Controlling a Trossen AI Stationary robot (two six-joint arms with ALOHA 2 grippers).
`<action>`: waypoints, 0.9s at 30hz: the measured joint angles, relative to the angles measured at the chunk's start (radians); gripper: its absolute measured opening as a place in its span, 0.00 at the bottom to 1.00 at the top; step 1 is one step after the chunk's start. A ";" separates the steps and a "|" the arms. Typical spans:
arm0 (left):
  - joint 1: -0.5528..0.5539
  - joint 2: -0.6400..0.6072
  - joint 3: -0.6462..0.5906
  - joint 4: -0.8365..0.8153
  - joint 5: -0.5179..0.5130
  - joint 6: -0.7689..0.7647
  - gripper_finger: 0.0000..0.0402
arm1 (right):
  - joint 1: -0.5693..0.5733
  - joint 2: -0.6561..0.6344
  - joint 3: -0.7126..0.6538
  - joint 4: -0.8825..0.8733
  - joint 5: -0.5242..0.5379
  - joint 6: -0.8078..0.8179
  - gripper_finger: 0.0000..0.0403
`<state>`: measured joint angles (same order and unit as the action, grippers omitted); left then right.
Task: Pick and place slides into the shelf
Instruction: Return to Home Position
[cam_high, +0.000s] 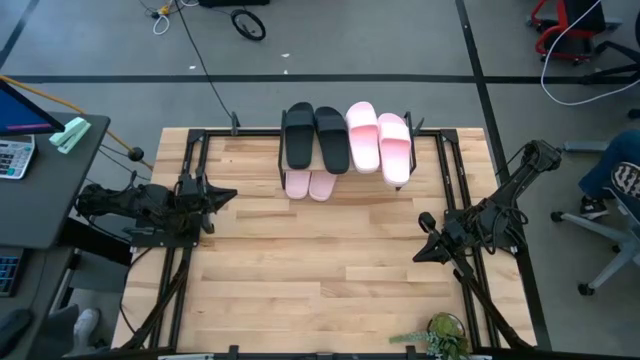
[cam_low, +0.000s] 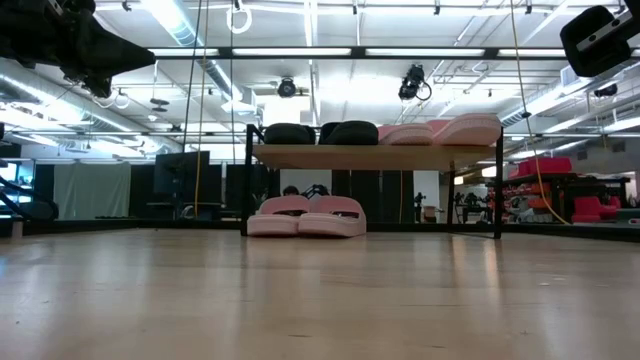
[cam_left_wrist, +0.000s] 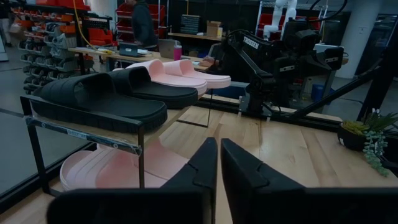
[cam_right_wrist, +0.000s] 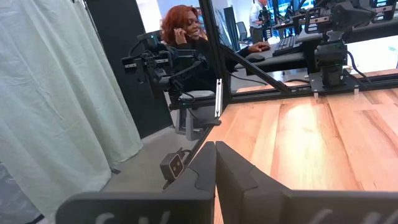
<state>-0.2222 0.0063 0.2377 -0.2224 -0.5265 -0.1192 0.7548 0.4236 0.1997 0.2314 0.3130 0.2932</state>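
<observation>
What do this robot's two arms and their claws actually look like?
Both are slim, black, jointed arms of boxy links. The left gripper and right gripper each end in two flat, dark, wedge-shaped fingers. The right arm bears white lettering on one link; thin dark cables loop along it.

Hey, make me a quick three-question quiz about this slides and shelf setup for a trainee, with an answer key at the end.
1. Multiple choice: what sits on top of the shelf? A) four pink slides B) two black slides and two pink slides C) two black slides only
2. True or false: the left arm or the right arm has a slide in its jaws.
3. Fill in: ____ pink slides lie on the table under the shelf.
Key: 1 B. 2 False; both arms sit at the table's sides, jaws shut on nothing. 3 Two, the lower pair.
</observation>
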 joint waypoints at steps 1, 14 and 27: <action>0.000 0.000 0.000 0.000 0.000 0.000 0.06 | 0.000 0.000 0.000 0.000 0.000 0.000 0.02; 0.000 0.000 0.000 0.000 0.000 0.000 0.10 | 0.000 0.000 0.000 0.000 0.000 0.000 0.02; 0.000 0.000 0.000 0.000 0.000 0.000 0.06 | 0.000 0.000 0.000 0.000 0.000 0.000 0.02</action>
<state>-0.2219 0.0060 0.2379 -0.2226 -0.5263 -0.1195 0.7551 0.4234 0.1997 0.2317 0.3126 0.2932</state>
